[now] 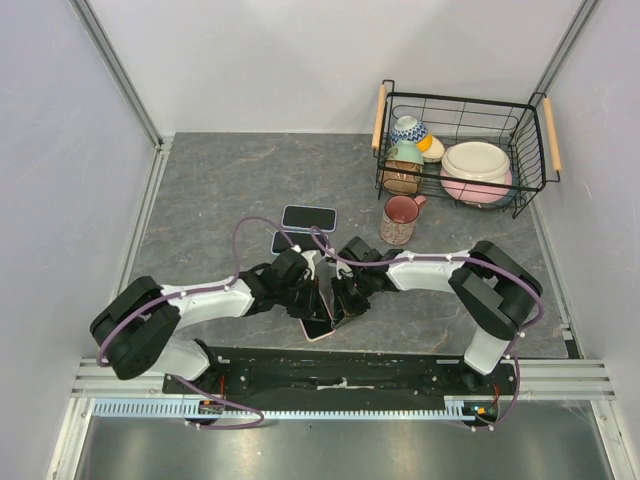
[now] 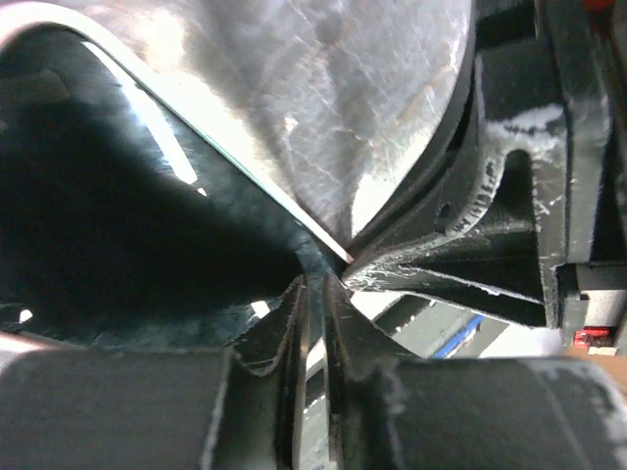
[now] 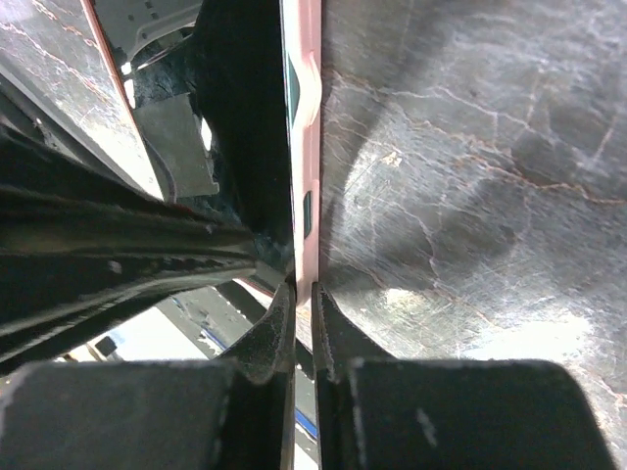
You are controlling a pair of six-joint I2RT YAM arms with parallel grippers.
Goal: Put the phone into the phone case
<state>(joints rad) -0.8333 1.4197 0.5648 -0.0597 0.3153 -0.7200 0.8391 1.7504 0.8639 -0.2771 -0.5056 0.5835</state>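
Both grippers meet low over the table's near middle. My right gripper [image 1: 345, 293] [image 3: 304, 294] is shut on the thin rim of the pink phone case [image 3: 310, 117], which lies about flat; its pink corner shows in the top view [image 1: 318, 332]. A dark flat phone [image 3: 250, 117] lies against the case's left side. My left gripper [image 1: 303, 290] [image 2: 318, 294] is shut over the dark phone [image 2: 127, 196], with a bright rim line running to the right gripper's fingertips. How far the phone sits in the case is hidden by the arms.
A second phone [image 1: 308, 217] lies flat behind the grippers, with a small dark flat item [image 1: 280, 243] beside it. A pink mug [image 1: 400, 219] stands at right of centre. A wire basket [image 1: 530, 130] with bowls and plates is at the back right.
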